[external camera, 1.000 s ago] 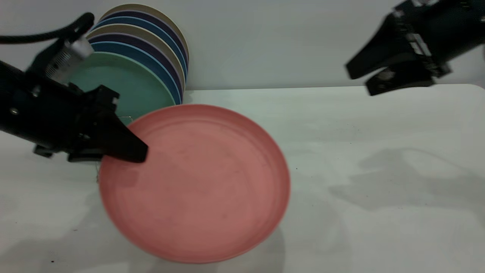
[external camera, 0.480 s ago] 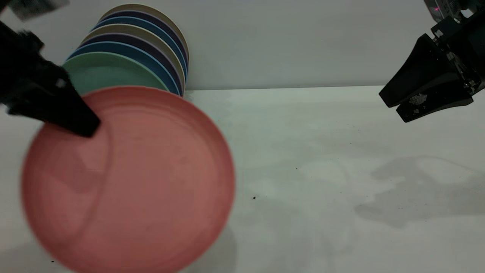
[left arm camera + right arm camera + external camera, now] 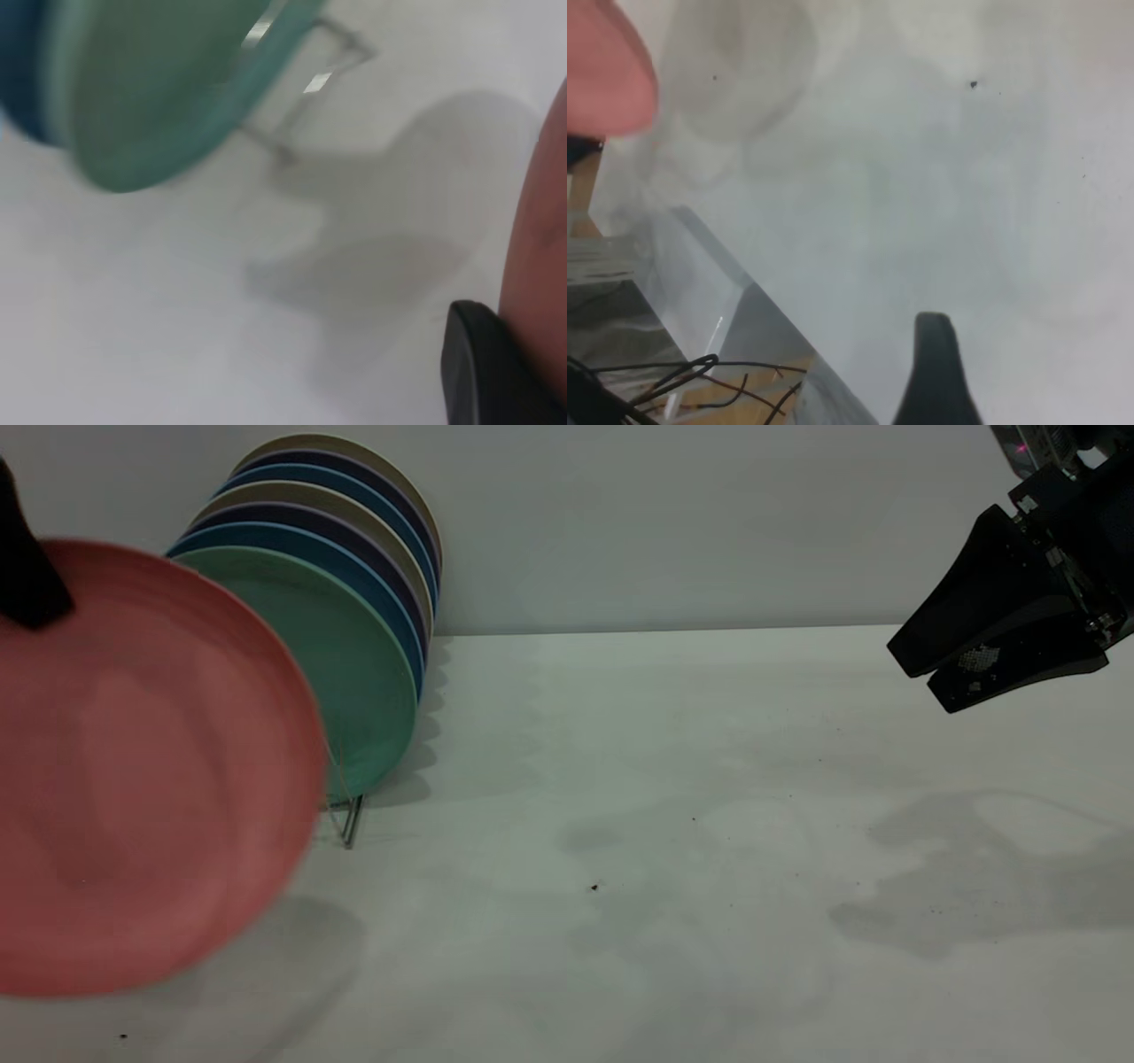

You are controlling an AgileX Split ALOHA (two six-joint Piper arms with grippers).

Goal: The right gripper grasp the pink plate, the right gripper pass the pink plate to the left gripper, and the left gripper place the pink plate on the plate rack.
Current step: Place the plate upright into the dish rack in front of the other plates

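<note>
The pink plate (image 3: 142,779) hangs tilted at the far left, above the table and in front of the plate rack (image 3: 348,824). My left gripper (image 3: 35,602) is shut on the plate's upper rim; only one black finger shows, at the frame's left edge. In the left wrist view one finger (image 3: 478,372) presses against the pink plate (image 3: 542,248), with a rack wire (image 3: 341,40) farther off. My right gripper (image 3: 921,669) is open and empty, high at the far right. Its wrist view shows one finger (image 3: 935,372) and a bit of the pink plate (image 3: 602,71).
Several plates stand in the rack, the teal-green plate (image 3: 345,664) in front, with blue, purple and beige ones behind it against the back wall. The white table (image 3: 664,824) stretches between the arms. Its edge (image 3: 700,230) and loose cables show in the right wrist view.
The left gripper has carried the pink plate left and upward, tipping it from lying nearly flat to more upright. The right gripper drew back to the right and now holds still.
</note>
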